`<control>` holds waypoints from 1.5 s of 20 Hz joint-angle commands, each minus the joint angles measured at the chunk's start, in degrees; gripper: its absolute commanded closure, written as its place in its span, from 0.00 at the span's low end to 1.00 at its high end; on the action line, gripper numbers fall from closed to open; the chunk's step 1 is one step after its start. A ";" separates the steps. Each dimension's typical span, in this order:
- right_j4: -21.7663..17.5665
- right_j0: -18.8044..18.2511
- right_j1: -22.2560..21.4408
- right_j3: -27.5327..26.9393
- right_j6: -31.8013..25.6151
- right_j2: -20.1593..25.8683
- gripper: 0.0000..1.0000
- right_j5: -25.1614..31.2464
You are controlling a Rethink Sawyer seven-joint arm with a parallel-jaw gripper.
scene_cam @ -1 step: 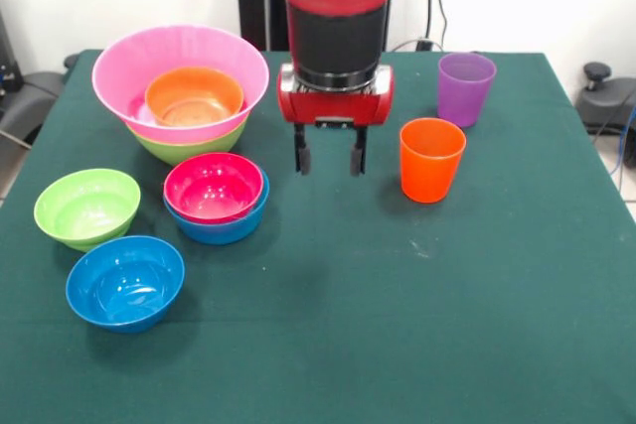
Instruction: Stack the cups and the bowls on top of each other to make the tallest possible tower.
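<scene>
The tower stands at the back left: a huge pink bowl nested in a lime green bowl, with an orange bowl inside the pink one. A magenta-red bowl sits in a blue bowl near the middle. A single lime green bowl and a single blue bowl stand at the front left. The orange cup and the purple cup stand upright at the right. My gripper hangs open and empty between the magenta-red bowl and the orange cup, above the cloth.
A dark green cloth covers the table. Black equipment and cables lie beyond the table's right edge, and another dark object lies off the left edge.
</scene>
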 commanded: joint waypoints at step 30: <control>-1.50 -3.49 4.59 -4.11 -4.43 3.03 0.00 -1.54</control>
